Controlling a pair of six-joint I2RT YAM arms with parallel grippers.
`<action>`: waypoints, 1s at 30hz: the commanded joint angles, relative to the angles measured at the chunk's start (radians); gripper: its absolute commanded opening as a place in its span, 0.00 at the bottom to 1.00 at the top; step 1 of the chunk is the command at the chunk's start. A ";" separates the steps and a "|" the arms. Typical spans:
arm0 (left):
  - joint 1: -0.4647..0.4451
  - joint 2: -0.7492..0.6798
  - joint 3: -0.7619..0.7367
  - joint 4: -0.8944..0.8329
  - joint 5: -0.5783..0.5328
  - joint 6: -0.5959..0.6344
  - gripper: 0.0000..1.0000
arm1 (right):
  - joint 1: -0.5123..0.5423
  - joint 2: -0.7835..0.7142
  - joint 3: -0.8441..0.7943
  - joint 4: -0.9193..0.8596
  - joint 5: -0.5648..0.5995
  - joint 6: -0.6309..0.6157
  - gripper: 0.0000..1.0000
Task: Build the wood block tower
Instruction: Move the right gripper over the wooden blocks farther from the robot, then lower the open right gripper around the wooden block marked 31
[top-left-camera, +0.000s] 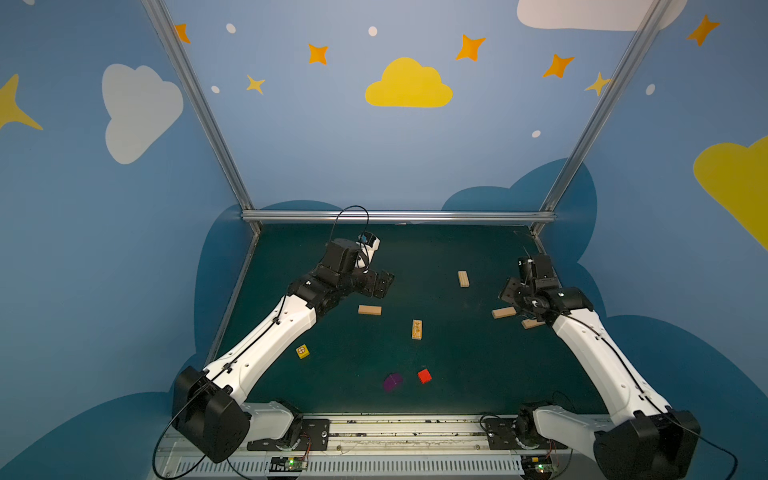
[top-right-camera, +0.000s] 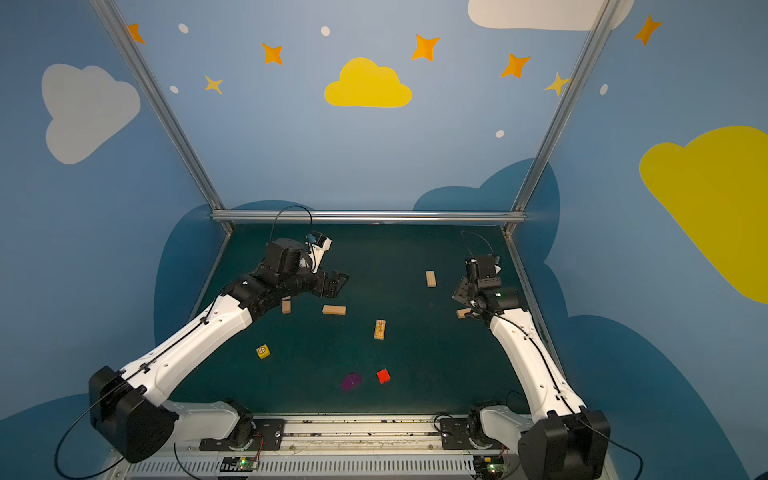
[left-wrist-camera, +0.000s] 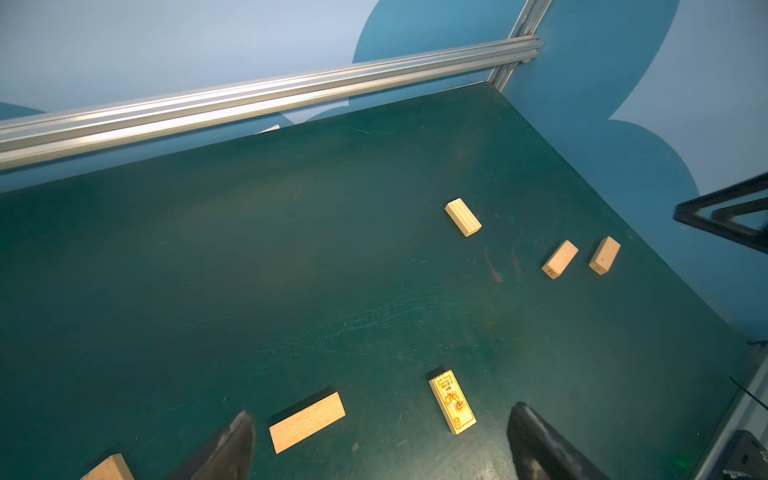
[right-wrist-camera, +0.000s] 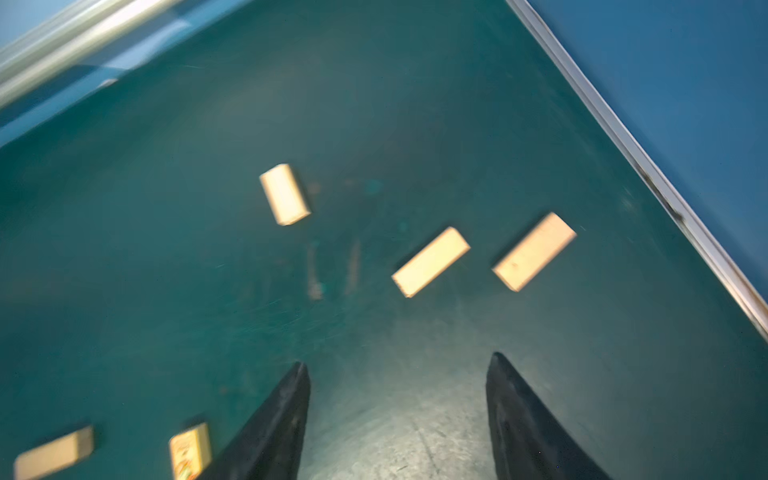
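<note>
No tower yet: the wood blocks (top-right-camera: 334, 309) all lie loose and flat on the tabletop (top-left-camera: 457, 374). Two sit by the right edge, near plank (top-left-camera: 504, 312) and outer plank (top-left-camera: 530, 323), roughly parallel, close but apart. Back plank (top-left-camera: 463, 279) is behind them, printed plank (top-left-camera: 417, 329) and plain plank (top-left-camera: 369, 310) mid-field. Yellow cube (top-left-camera: 302, 351), purple piece (top-left-camera: 392, 382) and red cube (top-left-camera: 424, 376) are up front.

Right tool (right-wrist-camera: 399, 361) hangs by the pair, jaws apart, nothing between them; its wrist view is blurred. Left tool (left-wrist-camera: 382, 411) is wide open, empty, over the mid-field planks.

My read: the right arm is lining up on the near plank as a base piece. To do it well:
- turn the wrist so the jaws straddle the short width
- centre on the plank's length and drop straight
- mind the narrow gap, since a skewed descent would likely shove the outer plank
- set it down mid-tabletop, where I'd expect both arms to reach, long side square to the front edge so later layers stack clean
</note>
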 joint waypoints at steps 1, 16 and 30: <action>-0.005 -0.021 0.017 -0.030 0.051 0.033 0.95 | -0.098 0.021 -0.029 -0.020 -0.025 0.058 0.60; -0.100 -0.076 -0.024 -0.022 0.179 0.172 0.97 | -0.319 0.246 0.000 0.052 -0.024 0.116 0.60; -0.148 -0.053 -0.044 -0.042 0.243 0.270 0.98 | -0.351 0.361 0.003 0.068 -0.063 0.181 0.57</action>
